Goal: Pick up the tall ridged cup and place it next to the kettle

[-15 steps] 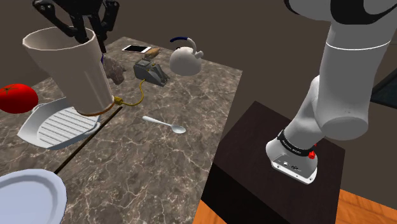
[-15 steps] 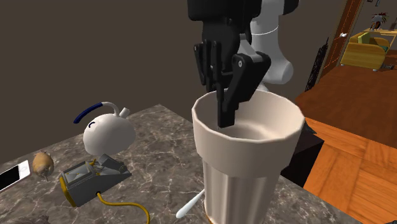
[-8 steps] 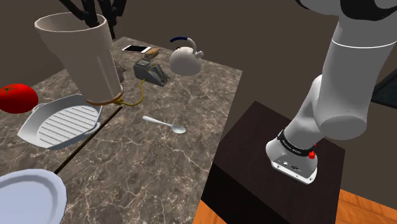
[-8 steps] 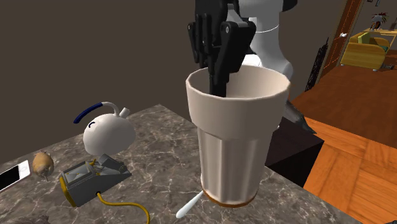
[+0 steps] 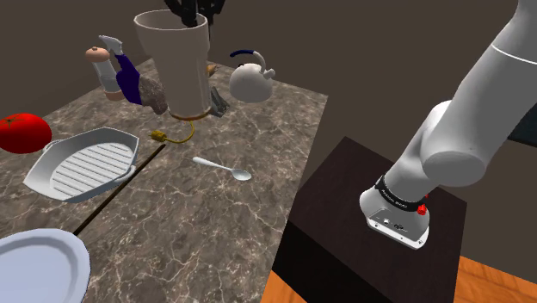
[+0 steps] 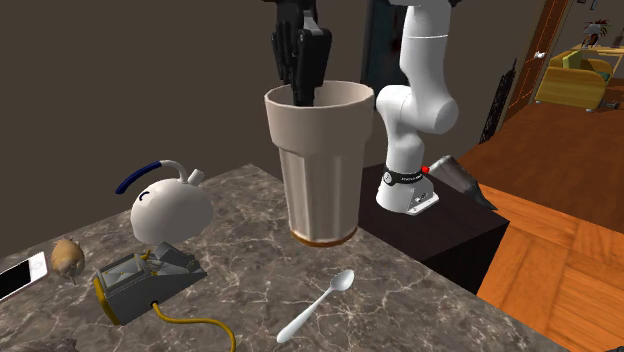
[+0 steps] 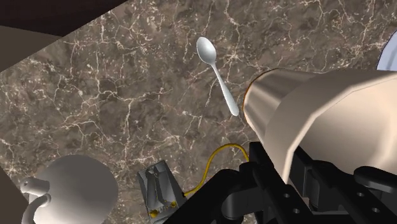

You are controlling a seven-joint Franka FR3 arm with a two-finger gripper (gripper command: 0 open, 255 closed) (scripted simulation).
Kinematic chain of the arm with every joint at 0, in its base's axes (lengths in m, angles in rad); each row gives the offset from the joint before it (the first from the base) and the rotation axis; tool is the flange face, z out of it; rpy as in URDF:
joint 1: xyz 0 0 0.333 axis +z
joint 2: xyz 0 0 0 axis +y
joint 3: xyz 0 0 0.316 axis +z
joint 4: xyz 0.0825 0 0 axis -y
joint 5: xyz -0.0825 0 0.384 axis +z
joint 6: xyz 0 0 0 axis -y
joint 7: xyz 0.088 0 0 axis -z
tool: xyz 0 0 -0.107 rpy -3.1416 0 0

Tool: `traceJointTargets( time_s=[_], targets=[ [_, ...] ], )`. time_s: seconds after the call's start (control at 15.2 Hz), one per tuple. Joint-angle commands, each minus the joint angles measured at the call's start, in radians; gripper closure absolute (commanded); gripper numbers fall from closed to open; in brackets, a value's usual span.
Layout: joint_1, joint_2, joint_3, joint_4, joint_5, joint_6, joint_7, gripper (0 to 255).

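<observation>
The tall ridged cup (image 5: 176,62) is cream-coloured with a brown base rim. It hangs upright above the marble table, and my gripper (image 5: 193,10) is shut on its rim, one finger inside and one outside. The second exterior view has the cup (image 6: 318,165) under the gripper (image 6: 300,72), to the right of the white kettle (image 6: 170,210). The kettle (image 5: 250,82) with a blue handle stands at the table's far end, just beyond the cup. Along the hand, the cup (image 7: 318,114) lies beside the black fingers (image 7: 254,191), with the kettle (image 7: 73,191) below on the table.
A grey device (image 6: 145,280) with a yellow cord sits near the kettle. A white spoon (image 5: 222,168) lies mid-table. A ridged grey tray (image 5: 82,163), a white plate (image 5: 34,267), a red tomato (image 5: 21,132) and a small figure (image 5: 116,73) fill the shoulder view's left. The dark stand (image 5: 344,232) is at the lower right.
The gripper has carried the cup up and toward the shoulder view's right, from over the ridged tray to near the kettle. The small figure behind it is now uncovered.
</observation>
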Motion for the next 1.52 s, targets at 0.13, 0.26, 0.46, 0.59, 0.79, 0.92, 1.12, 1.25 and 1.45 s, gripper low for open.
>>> traceJointTargets(
  time_s=[0.13,0.26,0.46,0.59,0.79,0.92,1.12,1.25,1.45],
  targets=[
    [-0.055,-0.098,-0.050,-0.105,0.038,0.008,-0.107,255],
    [-0.079,-0.142,-0.079,-0.153,0.050,0.010,-0.160,255],
    [-0.111,-0.198,-0.124,-0.213,0.062,0.010,-0.239,255],
    [-0.131,-0.230,-0.154,-0.247,0.065,0.008,-0.290,255],
    [-0.159,-0.269,-0.201,-0.288,0.063,0.004,-0.367,255],
    [-0.178,-0.289,-0.233,-0.309,0.059,0.001,-0.417,255],
    [-0.206,-0.311,-0.280,-0.332,0.050,-0.005,-0.492,255],
    [-0.225,-0.321,-0.312,-0.341,0.042,-0.009,-0.541,255],
    [-0.231,-0.330,-0.322,-0.377,0.039,0.017,-0.559,255]
  ],
)
